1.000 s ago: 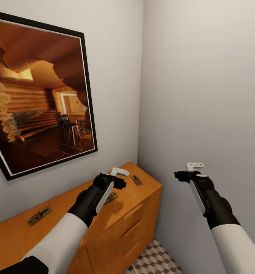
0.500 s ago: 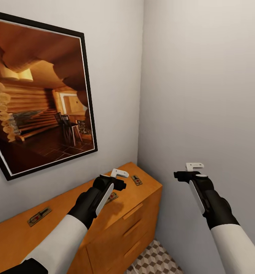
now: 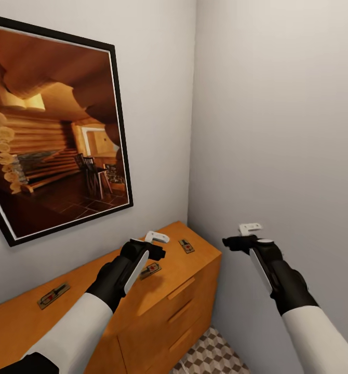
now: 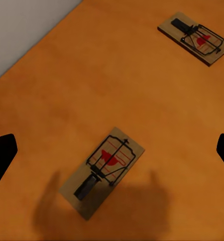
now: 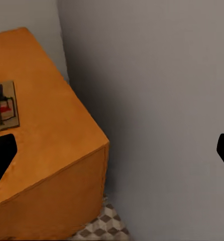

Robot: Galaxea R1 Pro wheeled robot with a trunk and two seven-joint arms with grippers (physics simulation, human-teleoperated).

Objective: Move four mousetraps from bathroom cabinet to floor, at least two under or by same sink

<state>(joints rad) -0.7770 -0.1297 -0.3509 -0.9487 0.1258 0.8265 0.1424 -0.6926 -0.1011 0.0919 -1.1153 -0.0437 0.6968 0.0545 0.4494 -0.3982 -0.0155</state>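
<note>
— Which trap lay nearest your fingers?

— The middle mousetrap (image 3: 151, 269), flat on top of the cabinet (image 3: 189, 283), directly under my left gripper (image 3: 152, 245). In the left wrist view its long axis ran diagonally between my spread fingertips (image 4: 1, 155), which touched nothing.

— And the others?

— A far-right mousetrap (image 3: 186, 245) sat near the corner, a left mousetrap (image 3: 53, 295) well apart; I saw three. My right gripper (image 3: 240, 236), jaws apart and empty, hovered off the cabinet's right end above the bathroom floor (image 3: 210, 358).

Smooth matt wooden cabinet (image 3: 179, 270) carries wooden mousetraps (image 4: 103, 171) with black metal bars.
</note>
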